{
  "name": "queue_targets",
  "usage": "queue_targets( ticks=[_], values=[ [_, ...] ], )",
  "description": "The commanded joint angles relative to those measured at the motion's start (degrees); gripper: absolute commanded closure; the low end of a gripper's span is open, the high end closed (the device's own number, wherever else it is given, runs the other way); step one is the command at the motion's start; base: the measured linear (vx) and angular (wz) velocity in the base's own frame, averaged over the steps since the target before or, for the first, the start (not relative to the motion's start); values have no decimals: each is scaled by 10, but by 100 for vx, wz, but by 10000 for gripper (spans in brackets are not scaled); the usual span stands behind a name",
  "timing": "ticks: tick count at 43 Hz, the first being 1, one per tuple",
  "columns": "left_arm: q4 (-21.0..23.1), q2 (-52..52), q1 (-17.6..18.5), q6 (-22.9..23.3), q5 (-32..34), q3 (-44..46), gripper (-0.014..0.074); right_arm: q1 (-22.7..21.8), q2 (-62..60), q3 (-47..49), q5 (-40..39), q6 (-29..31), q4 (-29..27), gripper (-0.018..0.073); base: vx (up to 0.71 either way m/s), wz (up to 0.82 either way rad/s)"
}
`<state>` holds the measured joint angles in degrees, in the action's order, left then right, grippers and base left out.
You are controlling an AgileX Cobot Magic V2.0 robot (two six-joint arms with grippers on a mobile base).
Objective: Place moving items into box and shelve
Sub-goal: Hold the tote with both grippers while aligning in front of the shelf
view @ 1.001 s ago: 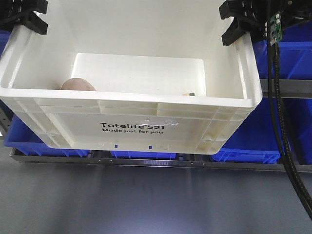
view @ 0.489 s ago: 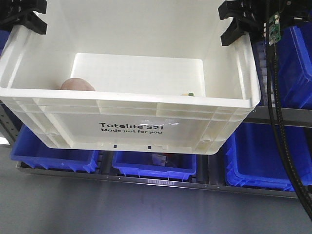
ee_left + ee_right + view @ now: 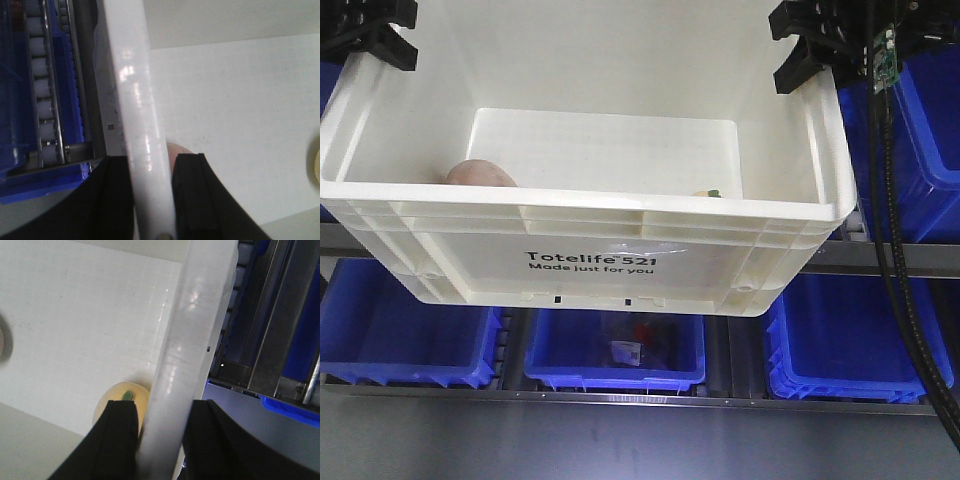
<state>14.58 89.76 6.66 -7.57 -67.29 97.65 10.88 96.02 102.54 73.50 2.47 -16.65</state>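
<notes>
Both end effectors, left and right, clamp the box rims. Against the shelf it sits higher than before. Toys are loaded; shelving remains.

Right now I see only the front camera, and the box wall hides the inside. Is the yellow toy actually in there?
Observer: Yes. The right wrist view shows the yellow toy, green leaf up, on the floor of the box by its right wall.
Operator: Is the right gripper on the rim?
Observer: The right gripper straddles it, one finger inside, one outside.
Operator: And the left?
Observer: The left gripper clamps the opposite rim likewise; the pink toy peeks out beside its inner finger.
</notes>
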Motion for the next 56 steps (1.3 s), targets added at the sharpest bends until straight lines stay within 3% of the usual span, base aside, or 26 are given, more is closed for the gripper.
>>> queue_targets(
  ticks=[1, 56],
  values=[
    [80, -33, 8, -5, 54, 26, 603, 6, -32, 23, -56, 15, -69, 564, 16, -20],
    [80, -33, 8, -5, 54, 26, 603, 6, -32, 23, -56, 15, -69, 564, 4, -4]
  ],
)
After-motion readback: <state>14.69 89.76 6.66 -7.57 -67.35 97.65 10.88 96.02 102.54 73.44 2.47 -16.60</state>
